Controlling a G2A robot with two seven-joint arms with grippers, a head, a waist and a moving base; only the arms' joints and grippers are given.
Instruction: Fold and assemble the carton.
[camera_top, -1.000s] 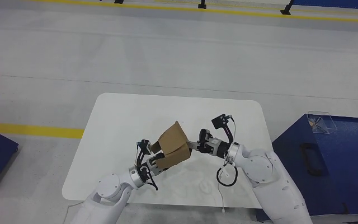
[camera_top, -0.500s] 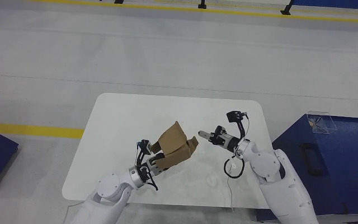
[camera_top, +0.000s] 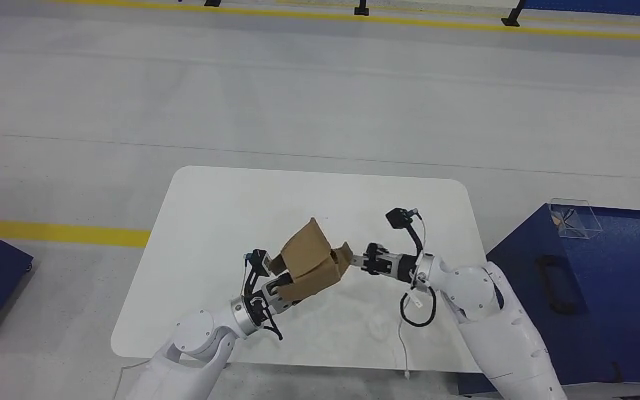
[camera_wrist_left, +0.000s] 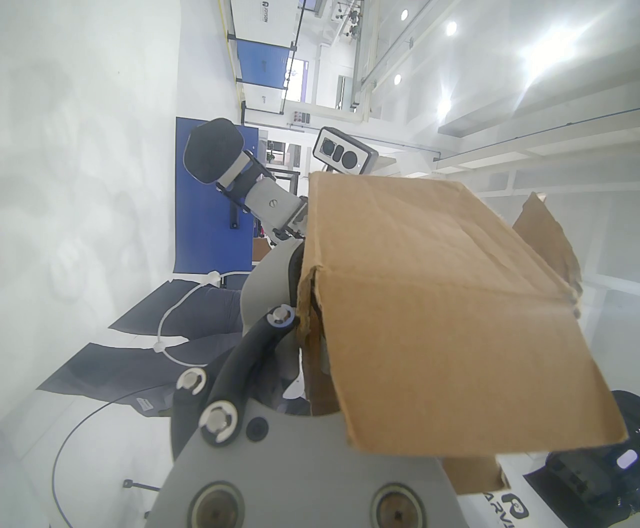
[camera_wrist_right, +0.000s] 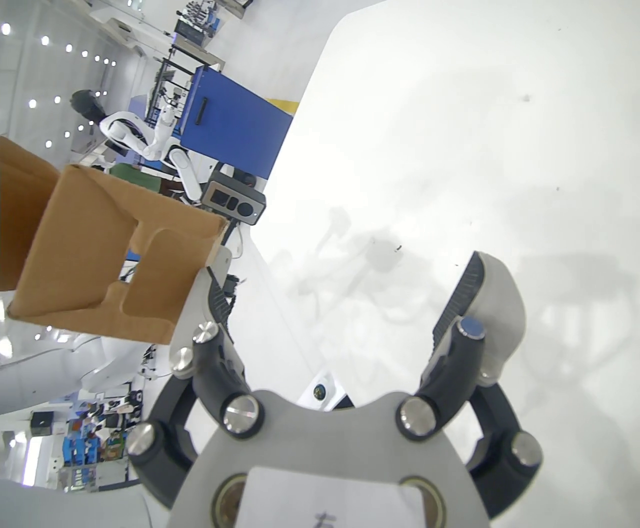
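Above the near middle of the tabletop, the brown carton hangs clear of the surface, partly folded and tilted. Its long axis runs from near left to far right, with one corner raised toward the far side. The near-left end sits in the left gripper, which is clamped on the cardboard. From the left wrist view the carton lies straight ahead of that gripper, with a broad creased panel facing the camera. The carton's open end, with a loose flap, points right at the right gripper. That gripper is spread wide with nothing between its fingers. One finger stands over bare tabletop. The other lies just beside the corner of a notched panel of the carton, and I cannot tell whether they touch.
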